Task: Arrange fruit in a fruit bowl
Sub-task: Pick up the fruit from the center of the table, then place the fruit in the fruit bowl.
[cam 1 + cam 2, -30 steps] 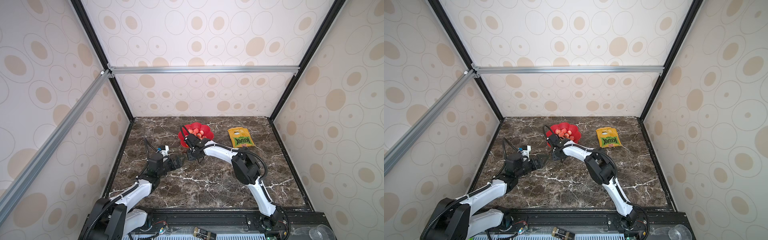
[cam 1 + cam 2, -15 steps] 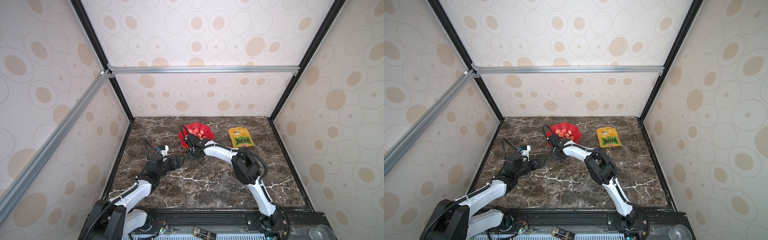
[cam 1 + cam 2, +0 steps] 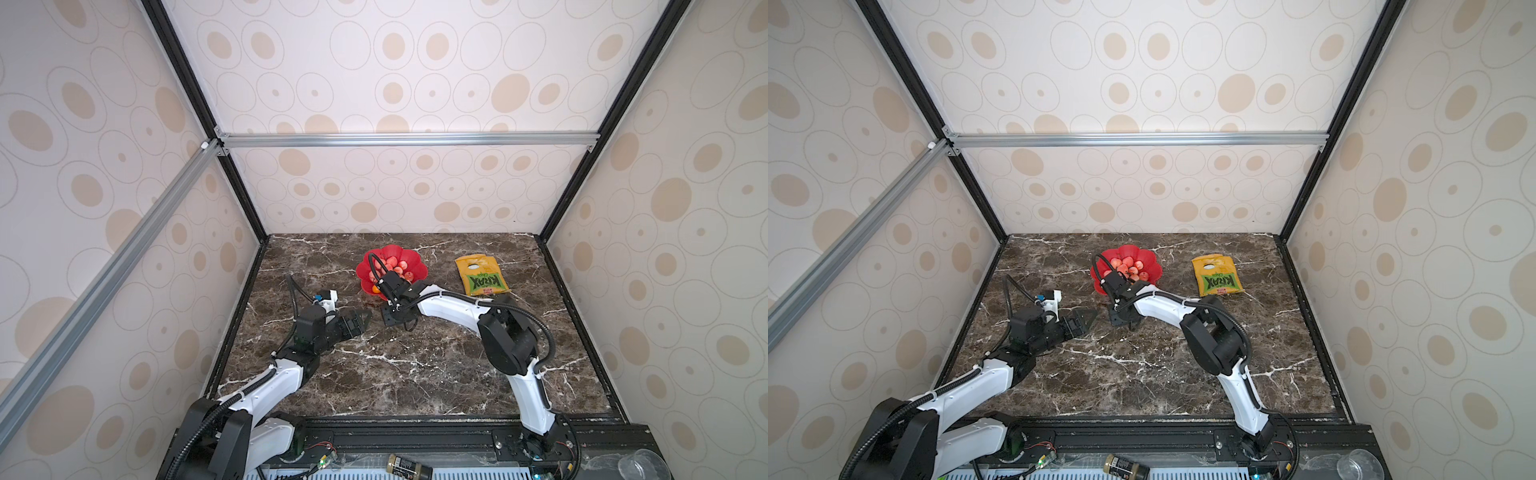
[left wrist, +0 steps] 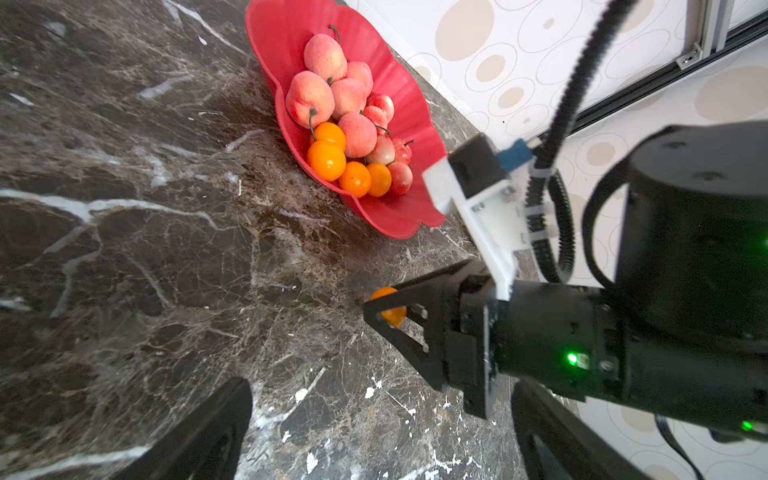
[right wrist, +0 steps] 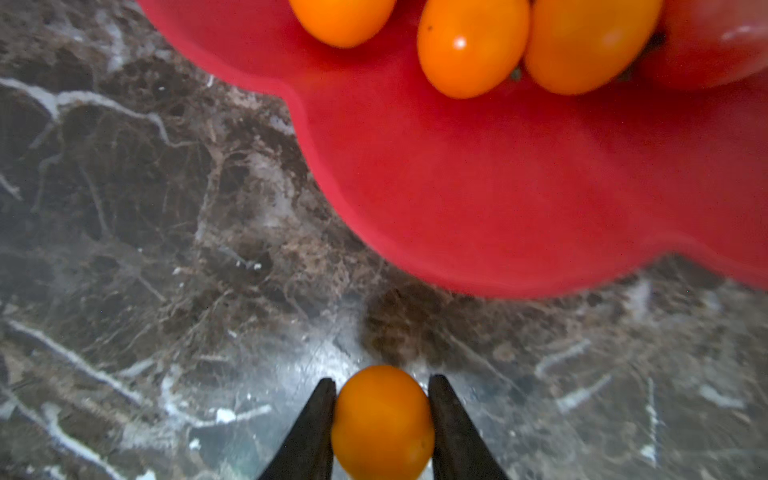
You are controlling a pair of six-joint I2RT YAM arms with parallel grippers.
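Note:
The red scalloped fruit bowl [image 3: 409, 255] [image 3: 1144, 254] [image 4: 274, 37] [image 5: 519, 187] stands at the back middle of the marble table. It holds a heap of pink-red fruit [image 3: 392, 265] [image 4: 332, 99] with several orange ones [image 4: 326, 160] [image 5: 469, 50] along its near side. My right gripper [image 3: 394, 321] [image 3: 1121, 320] [image 5: 382, 379] points down just in front of the bowl, shut on one small orange fruit [image 5: 382, 422] [image 4: 388, 309] close to the table. My left gripper [image 3: 365, 319] [image 3: 1090, 316] [image 4: 380, 384] hovers open and empty to its left.
A yellow-green snack bag [image 3: 480, 276] [image 3: 1217, 276] lies flat to the right of the bowl. Patterned walls and black frame posts enclose the table on three sides. Both arms reach in from the front edge.

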